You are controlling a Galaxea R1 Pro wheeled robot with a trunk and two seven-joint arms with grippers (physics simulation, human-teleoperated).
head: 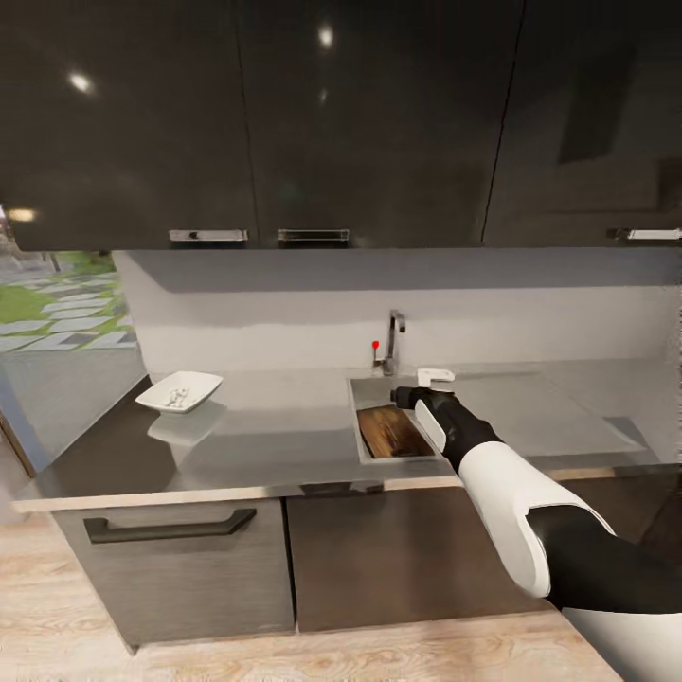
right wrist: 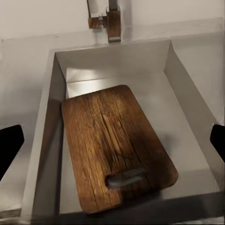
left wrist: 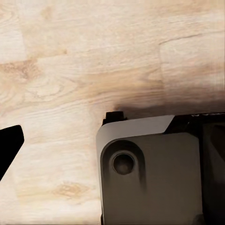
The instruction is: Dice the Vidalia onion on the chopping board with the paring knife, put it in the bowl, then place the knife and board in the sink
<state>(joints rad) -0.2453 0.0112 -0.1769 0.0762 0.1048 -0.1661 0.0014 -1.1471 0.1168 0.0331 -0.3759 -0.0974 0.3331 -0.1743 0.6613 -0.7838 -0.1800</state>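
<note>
Reaching out over the sink (head: 365, 453), the right gripper (head: 434, 377) hangs above the basin with its fingers spread wide and holding nothing; in the right wrist view the two dark fingertips (right wrist: 10, 149) sit far apart at opposite edges, with the whole basin between them. Directly below and between those fingers, the chopping board (right wrist: 115, 145) lies inside the sink (right wrist: 187, 105), its handle slot at the near end and its rounded far end pointing toward the tap (right wrist: 108, 21). Beyond the fingertips, the tap stands at the back rim. Well off to the left of the gripper on the countertop (head: 275, 431), the bowl (head: 179, 390) holds the diced onion (head: 176, 396). Whether the left gripper is released or clenched cannot be told; the left wrist view shows the wooden floor (left wrist: 93, 61).
</note>
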